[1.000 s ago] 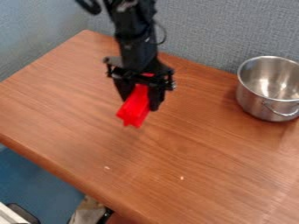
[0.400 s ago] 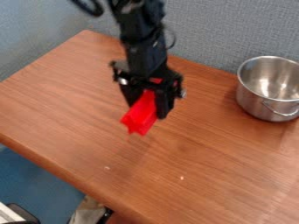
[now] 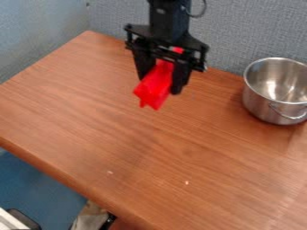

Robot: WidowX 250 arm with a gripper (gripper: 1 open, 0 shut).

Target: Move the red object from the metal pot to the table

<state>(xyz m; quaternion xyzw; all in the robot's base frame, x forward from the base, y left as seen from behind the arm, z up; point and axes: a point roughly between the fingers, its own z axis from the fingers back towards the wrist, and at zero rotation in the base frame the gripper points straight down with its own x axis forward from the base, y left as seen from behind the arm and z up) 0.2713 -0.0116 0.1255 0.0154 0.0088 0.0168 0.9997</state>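
Overhead, near the far side of the counter, the black gripper points down with its jaws clamped on the red block. Tilted, the block hangs between the fingers, its lower end sticking out below and toward the left of the view. Well apart from it, the shiny pot stands upright on the counter at the right, a small handle on its near side.

The brown wood-grain table bears a shiny steel pot and tiny pale specks.
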